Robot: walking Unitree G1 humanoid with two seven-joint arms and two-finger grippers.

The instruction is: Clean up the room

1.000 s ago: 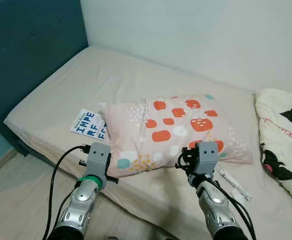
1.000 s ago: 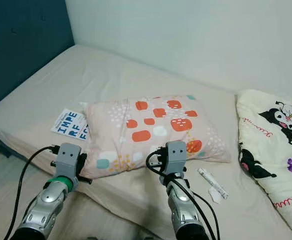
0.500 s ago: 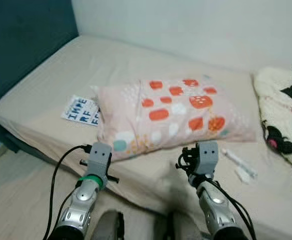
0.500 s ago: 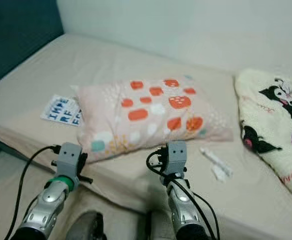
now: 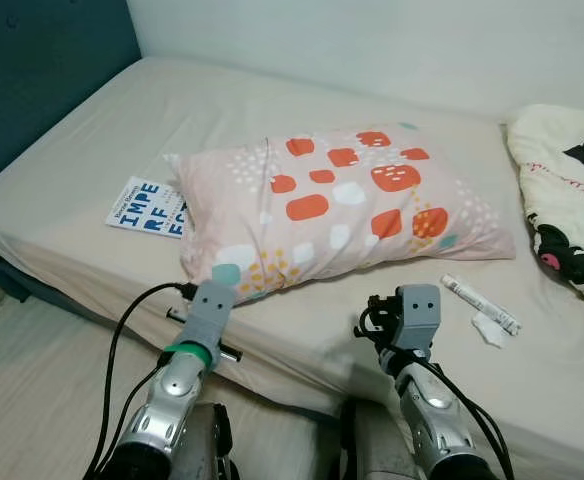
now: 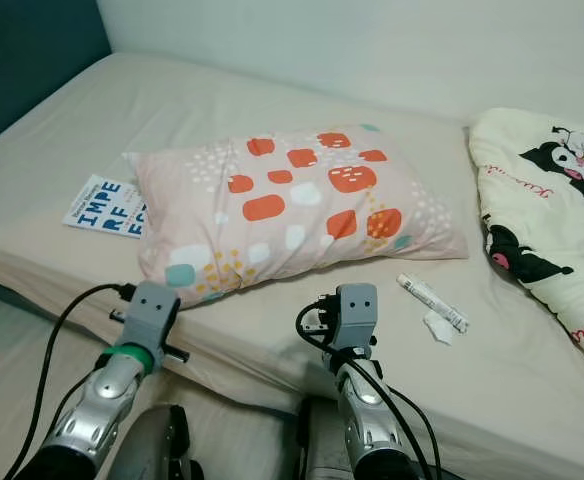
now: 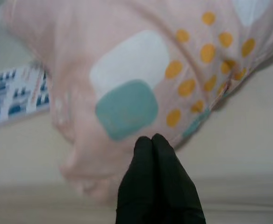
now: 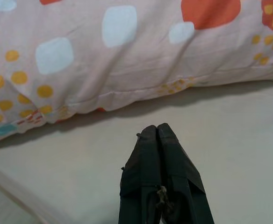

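Black fingers are pressing together on your left gripper [image 7: 151, 140], which is hovering empty over the near edge of the bed [image 5: 92, 160], pointing at the pillow's near corner. Your right gripper [image 8: 157, 129] is likewise closed on nothing, hanging above bare sheet just in front of the pink patterned pillow [image 5: 332, 205]. A booklet [image 5: 147, 207] is lying partly tucked under the pillow's left end. To the right, a white tube [image 5: 480, 304] and a crumpled wrapper [image 5: 489, 330] are sitting near a cartoon-print blanket [image 5: 564, 200].
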